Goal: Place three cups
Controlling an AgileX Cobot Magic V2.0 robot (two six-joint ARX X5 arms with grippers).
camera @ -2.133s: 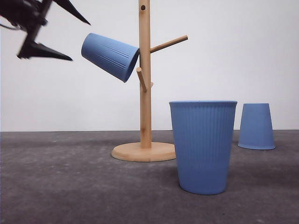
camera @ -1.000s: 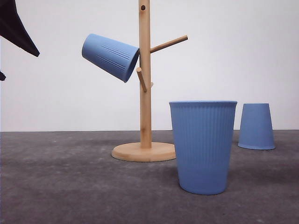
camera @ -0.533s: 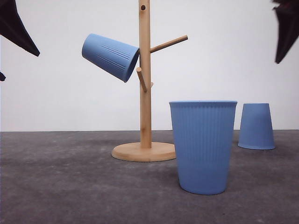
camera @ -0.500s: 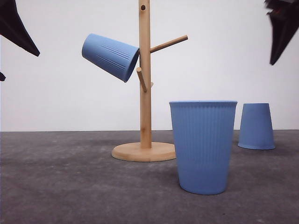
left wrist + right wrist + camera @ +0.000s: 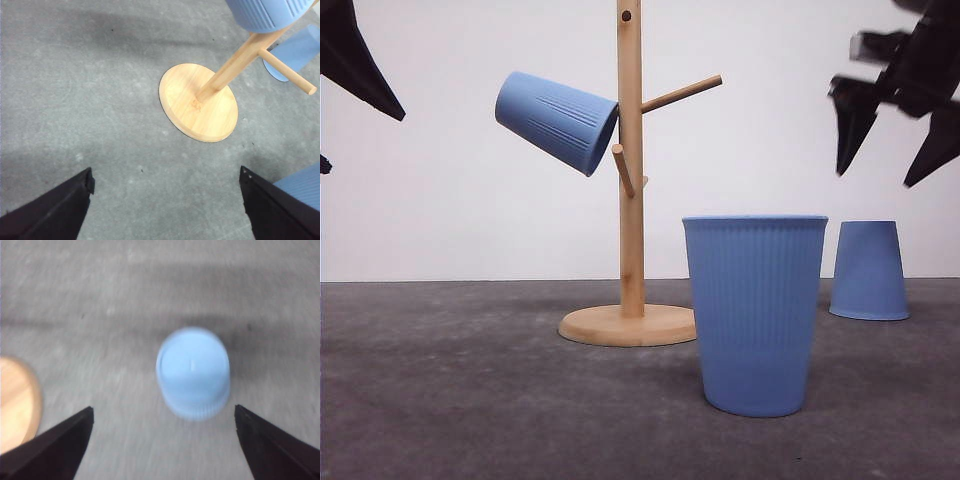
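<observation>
One light-blue ribbed cup (image 5: 557,120) hangs tilted on a peg of the wooden rack (image 5: 631,180). A second cup (image 5: 755,315) stands upright in front of the rack. The third cup (image 5: 867,270) sits upside down at the back right; in the right wrist view this cup (image 5: 193,372) is blurred, with its flat base facing the camera. My right gripper (image 5: 875,178) hangs open above it, with nothing between the fingers. My left gripper (image 5: 166,172) is open and empty, high at the left, away from the rack base (image 5: 198,101).
The rack's free pegs (image 5: 682,94) point right and toward the front. The dark grey table top (image 5: 470,400) stretches wide to the left of the rack base (image 5: 627,325). A plain white wall stands behind.
My left gripper drew back to the left from the hung cup, then stayed still. My right gripper came into view at the top right and dropped toward the upside-down cup.
</observation>
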